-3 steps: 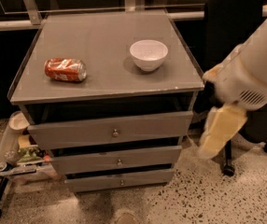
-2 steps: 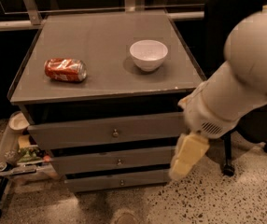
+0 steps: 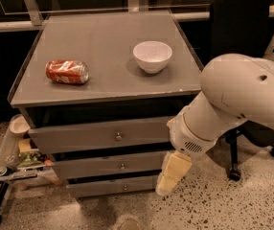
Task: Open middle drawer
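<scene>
The middle drawer [image 3: 103,167] sits second down in a grey three-drawer cabinet [image 3: 103,87], between the taller top drawer [image 3: 89,136] and the narrower bottom drawer [image 3: 103,188], with its small round knob [image 3: 122,166] at the centre of the front panel. A dark gap runs above its front. The gripper [image 3: 173,174], cream-coloured and pointing down toward the floor, hangs at the cabinet's right front corner, just beside the right end of the middle drawer and well apart from the knob; it is spread wide open, but whether it touches the drawer cannot be told. The bulky white arm [image 3: 233,97] reaches in from the right. On the cabinet top a red soda can [image 3: 66,72] lies on its side and a white bowl [image 3: 152,56] stands upright, apart from it. A black office chair [image 3: 240,28] stands behind the arm on the speckled floor [image 3: 233,202]
</scene>
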Controlling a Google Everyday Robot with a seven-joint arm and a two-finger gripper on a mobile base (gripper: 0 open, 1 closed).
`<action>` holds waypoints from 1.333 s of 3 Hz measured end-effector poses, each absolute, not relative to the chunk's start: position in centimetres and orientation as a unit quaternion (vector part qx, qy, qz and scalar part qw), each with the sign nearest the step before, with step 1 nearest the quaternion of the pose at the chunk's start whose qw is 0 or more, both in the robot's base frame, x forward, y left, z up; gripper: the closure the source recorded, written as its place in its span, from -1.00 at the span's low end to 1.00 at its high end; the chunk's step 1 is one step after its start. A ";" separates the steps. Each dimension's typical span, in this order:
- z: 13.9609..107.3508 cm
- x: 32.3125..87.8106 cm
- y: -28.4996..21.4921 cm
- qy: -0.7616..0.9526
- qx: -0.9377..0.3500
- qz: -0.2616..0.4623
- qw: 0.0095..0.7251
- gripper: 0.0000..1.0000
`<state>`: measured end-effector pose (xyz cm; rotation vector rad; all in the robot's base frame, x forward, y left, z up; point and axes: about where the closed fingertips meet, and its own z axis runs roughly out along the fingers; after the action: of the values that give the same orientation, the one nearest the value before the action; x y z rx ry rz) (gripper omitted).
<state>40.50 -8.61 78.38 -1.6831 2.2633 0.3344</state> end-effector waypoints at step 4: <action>58.1 42.1 -3.6 0.781 -0.578 0.163 0.169 -1.00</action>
<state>42.10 -3.59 58.10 -1.6439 2.2204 0.4634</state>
